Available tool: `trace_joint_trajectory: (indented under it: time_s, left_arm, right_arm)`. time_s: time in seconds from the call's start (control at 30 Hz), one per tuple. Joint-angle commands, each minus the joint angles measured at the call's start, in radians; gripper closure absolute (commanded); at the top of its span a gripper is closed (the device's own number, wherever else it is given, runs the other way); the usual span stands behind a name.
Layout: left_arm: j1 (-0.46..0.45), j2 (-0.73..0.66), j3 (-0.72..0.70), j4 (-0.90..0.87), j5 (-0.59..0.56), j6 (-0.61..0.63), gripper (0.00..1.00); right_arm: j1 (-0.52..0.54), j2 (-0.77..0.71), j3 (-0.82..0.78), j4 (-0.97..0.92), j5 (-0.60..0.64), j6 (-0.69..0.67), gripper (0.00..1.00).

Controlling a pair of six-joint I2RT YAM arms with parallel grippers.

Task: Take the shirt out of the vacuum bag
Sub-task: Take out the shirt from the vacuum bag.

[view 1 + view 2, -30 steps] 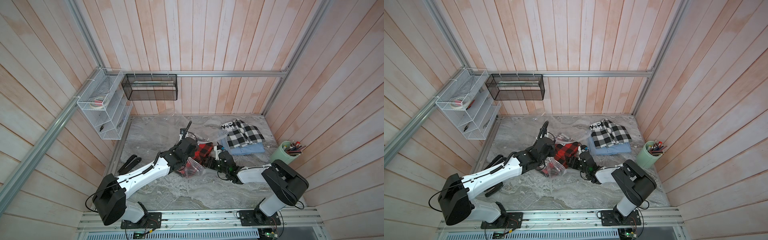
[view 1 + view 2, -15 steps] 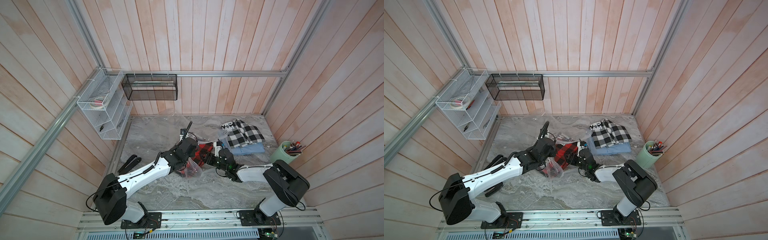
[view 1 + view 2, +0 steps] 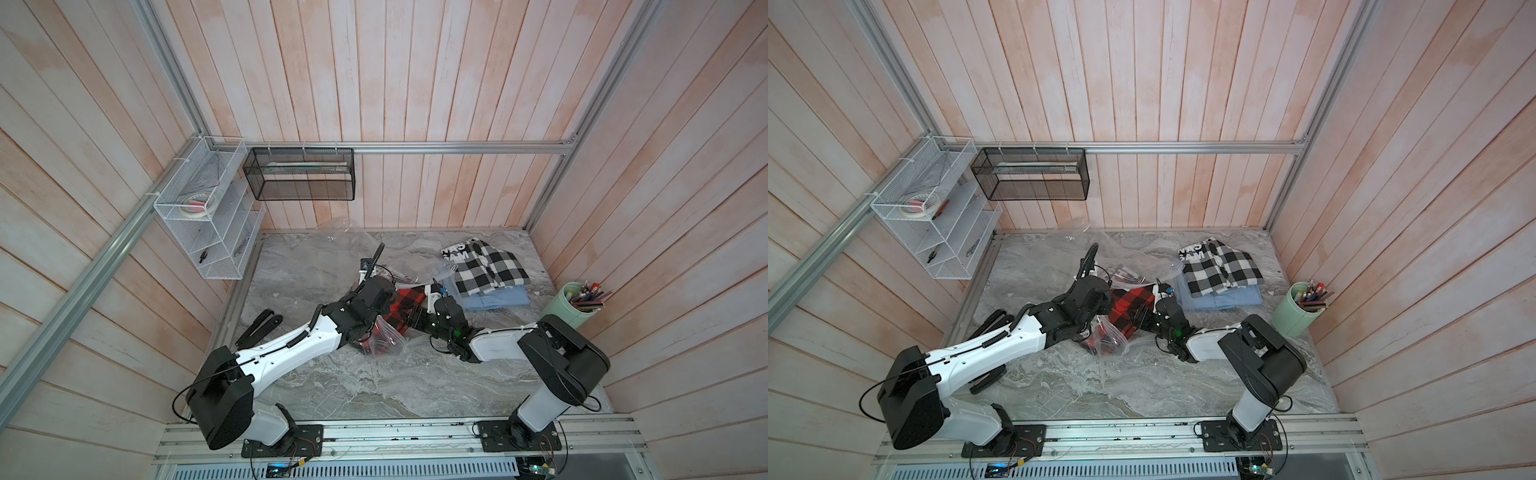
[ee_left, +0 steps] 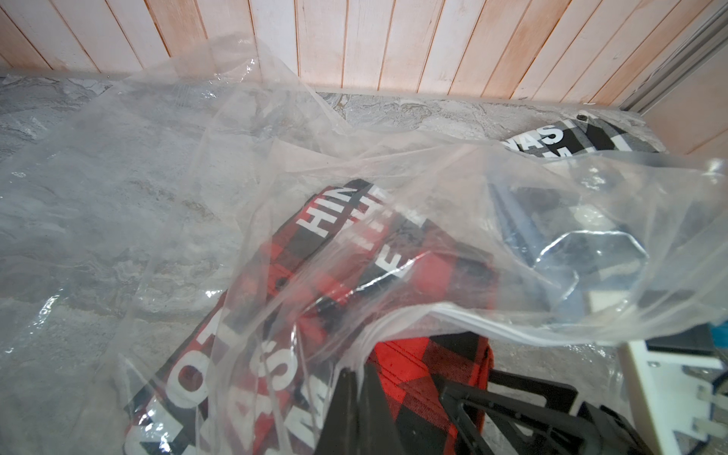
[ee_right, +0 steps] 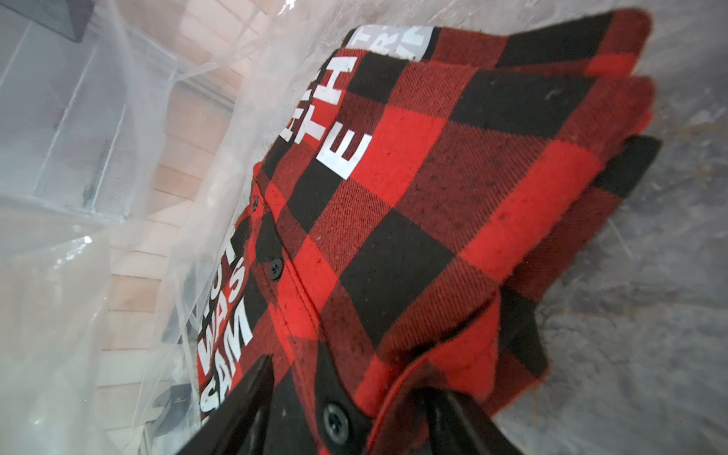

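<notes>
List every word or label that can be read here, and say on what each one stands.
"WAS" over "SAM": white print on the red plaid shirt, partly inside the vacuum bag.
"TH", "E": same shirt, words cut by folds.
"WAS" over "SAM": black-and-white plaid shirt.
Pens in the green cup: print too small to read.

Shirt [image 3: 405, 302] inside vacuum bag [image 3: 388, 341], frame centre, on table [image 3: 374, 386]. Folded clothes stack [image 3: 486, 274] just right of it; pen cup [image 3: 571, 305] far right. Wire rack [image 3: 208, 224] and mesh basket [image 3: 299, 176] on walls, upper left.
</notes>
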Motion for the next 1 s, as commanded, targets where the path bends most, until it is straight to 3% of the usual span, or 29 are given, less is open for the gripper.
trace_joint_trajectory:
  time_s: [0.0, 0.13, 0.3, 0.47, 0.67, 0.97]
  left_arm:
    - [-0.003, 0.016, -0.015, 0.016, -0.014, -0.019, 1.00]
    - [-0.003, 0.021, -0.020, 0.019, -0.012, -0.028, 1.00]
    - [-0.003, 0.022, -0.025, 0.026, -0.011, -0.030, 1.00]
    - [-0.003, 0.022, -0.028, 0.027, -0.011, -0.033, 1.00]
    - [-0.003, 0.029, -0.030, 0.035, -0.009, -0.037, 1.00]
    - [-0.003, 0.047, -0.017, 0.037, -0.008, -0.037, 1.00]
  right_arm:
    - [0.006, 0.018, 0.054, 0.038, -0.004, -0.003, 0.38]
    - [0.006, 0.049, 0.097, 0.045, -0.017, -0.002, 0.38]
    - [0.004, 0.087, 0.124, 0.071, -0.030, 0.006, 0.47]
    - [0.002, 0.092, 0.147, 0.074, -0.043, -0.003, 0.65]
    - [-0.003, 0.066, 0.166, 0.059, -0.056, -0.025, 0.99]
    - [0.001, -0.046, 0.104, 0.034, -0.098, -0.030, 1.00]
